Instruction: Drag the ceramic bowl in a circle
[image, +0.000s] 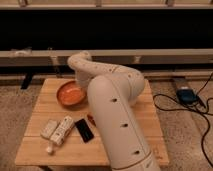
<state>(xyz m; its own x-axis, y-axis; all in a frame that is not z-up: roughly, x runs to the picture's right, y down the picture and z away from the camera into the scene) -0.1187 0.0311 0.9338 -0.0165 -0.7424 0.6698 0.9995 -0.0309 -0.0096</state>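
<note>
The ceramic bowl (69, 94), orange inside with a darker rim, sits on the back left part of the wooden table (45, 150). My white arm rises from the front, bends at the back and comes down at the bowl's right edge. My gripper (83, 84) is at that right rim, at or in the bowl. The arm's end link covers most of it. The small white cup is hidden behind the arm.
Two white remote-like objects (59, 130) and a black flat object (84, 130) lie at the table's front left. A small red thing (91, 119) lies beside the arm. A blue device (186, 95) and cables lie on the floor at the right.
</note>
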